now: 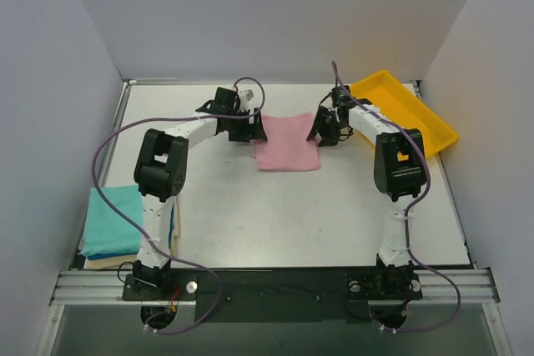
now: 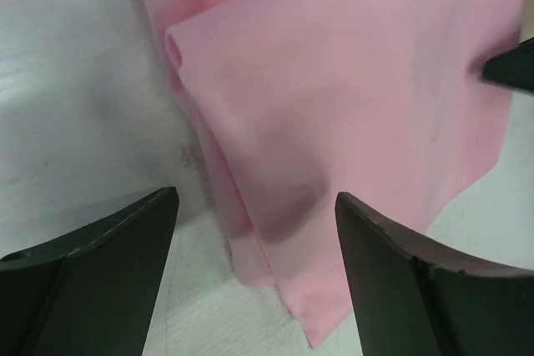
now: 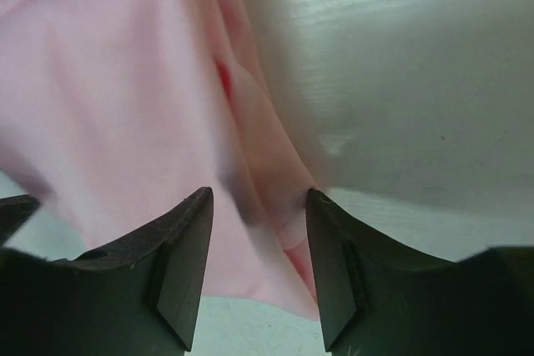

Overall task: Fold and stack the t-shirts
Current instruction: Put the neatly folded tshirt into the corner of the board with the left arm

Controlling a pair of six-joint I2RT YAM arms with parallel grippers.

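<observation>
The light pink t-shirt (image 1: 286, 142) lies folded into a rough rectangle at the middle back of the table. My left gripper (image 1: 250, 132) is open at its left edge; in the left wrist view the jaws (image 2: 257, 206) stand wide apart over the pink shirt's (image 2: 350, 97) folded corner. My right gripper (image 1: 324, 132) is open at its right edge; in the right wrist view the jaws (image 3: 259, 202) straddle the pink shirt's (image 3: 108, 97) layered edge. The teal t-shirt (image 1: 114, 218) lies folded on the cream t-shirt (image 1: 103, 262) at the near left.
A yellow plastic tray (image 1: 410, 111) sits at the back right, partly over the table edge, just behind my right arm. White walls enclose the table on the left, back and right. Purple cables loop off both arms.
</observation>
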